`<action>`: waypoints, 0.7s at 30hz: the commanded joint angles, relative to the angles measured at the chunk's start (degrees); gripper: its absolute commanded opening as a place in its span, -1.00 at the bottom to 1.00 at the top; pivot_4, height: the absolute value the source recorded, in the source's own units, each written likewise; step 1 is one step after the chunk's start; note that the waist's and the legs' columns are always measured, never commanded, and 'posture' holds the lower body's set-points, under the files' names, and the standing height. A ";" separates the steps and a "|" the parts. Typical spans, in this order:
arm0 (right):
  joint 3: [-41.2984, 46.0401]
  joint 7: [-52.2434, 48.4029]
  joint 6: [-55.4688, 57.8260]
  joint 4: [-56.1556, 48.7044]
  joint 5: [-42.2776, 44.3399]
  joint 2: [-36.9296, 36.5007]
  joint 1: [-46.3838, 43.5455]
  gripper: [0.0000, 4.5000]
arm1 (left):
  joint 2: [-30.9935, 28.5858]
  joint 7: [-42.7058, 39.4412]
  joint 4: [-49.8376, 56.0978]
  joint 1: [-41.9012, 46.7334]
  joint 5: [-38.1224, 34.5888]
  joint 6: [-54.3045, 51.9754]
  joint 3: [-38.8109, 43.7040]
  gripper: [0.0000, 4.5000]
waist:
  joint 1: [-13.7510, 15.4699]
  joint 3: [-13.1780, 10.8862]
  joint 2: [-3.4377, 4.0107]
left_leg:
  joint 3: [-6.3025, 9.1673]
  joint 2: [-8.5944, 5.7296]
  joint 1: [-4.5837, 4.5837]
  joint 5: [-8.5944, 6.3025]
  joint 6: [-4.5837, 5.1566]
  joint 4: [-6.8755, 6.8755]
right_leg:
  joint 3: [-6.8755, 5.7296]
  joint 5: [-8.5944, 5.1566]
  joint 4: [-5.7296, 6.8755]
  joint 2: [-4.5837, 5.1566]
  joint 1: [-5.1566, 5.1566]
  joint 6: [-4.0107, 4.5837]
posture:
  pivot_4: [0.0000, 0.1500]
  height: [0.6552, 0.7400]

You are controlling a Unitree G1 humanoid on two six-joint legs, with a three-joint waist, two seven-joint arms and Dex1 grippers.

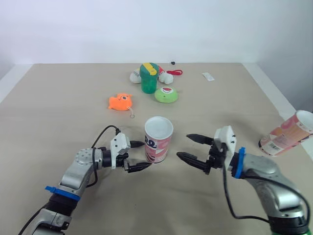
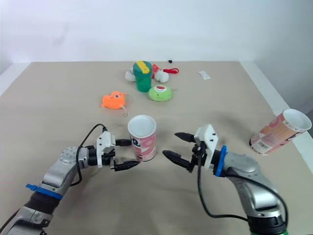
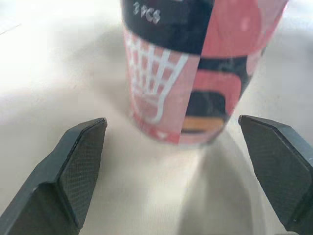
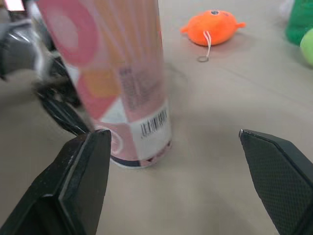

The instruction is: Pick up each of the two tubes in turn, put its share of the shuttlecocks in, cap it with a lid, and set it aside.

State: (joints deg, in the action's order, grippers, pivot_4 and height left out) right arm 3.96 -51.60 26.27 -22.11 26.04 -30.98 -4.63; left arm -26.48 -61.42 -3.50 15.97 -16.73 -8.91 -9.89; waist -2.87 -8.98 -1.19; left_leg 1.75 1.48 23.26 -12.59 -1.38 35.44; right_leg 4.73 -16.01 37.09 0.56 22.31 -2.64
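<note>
Pink-and-black, the upright tube (image 1: 158, 142) stands open-topped on the table (image 1: 58, 112) between both grippers; the left gripper (image 1: 140, 155) gapes just beside its base, holding nothing; the right gripper (image 1: 184, 147) is likewise spread; the second tube (image 1: 286, 134) stands far right.

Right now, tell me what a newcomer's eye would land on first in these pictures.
A pink shuttlecock tube stands upright and open-topped at the middle of the table, with the left pincer and right pincer both open, pointed at it from either side. A second pink tube stands upright near the table's right edge. Farther back sit an orange plush toy and a cluster of green toys.
</note>
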 commanded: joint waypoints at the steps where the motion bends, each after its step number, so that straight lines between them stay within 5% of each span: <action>1: -3.57 0.29 -8.08 3.59 -4.13 1.97 1.01 0.98 | -2.71 1.64 0.71 -3.69 -0.22 -2.87 2.64 1.00 | 0.07 -0.06 0.01 | 0.00 0.04 0.00 -0.01 -0.03 0.01 | 0.00 0.00 0.00 -0.03 0.00 0.02 | 1.00 1.00; 21: -12.50 -0.39 -20.76 13.83 -10.94 5.58 -0.80 0.98 | -9.67 1.84 10.54 -6.55 -5.16 -9.87 8.14 1.00 | 0.17 -0.30 0.01 | -0.01 0.18 0.02 -0.02 -0.08 0.07 | 0.02 0.07 0.13 -0.17 0.05 0.22 | 1.00 1.00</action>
State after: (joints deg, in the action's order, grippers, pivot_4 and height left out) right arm -7.61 -51.29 6.90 -8.08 15.32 -25.84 -5.01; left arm -35.34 -59.91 5.34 9.49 -20.93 -17.70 -2.53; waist -2.70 -9.27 -1.17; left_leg 1.75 1.66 23.28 -12.60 -1.46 35.52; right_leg 4.75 -15.94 37.23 0.39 22.36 -2.42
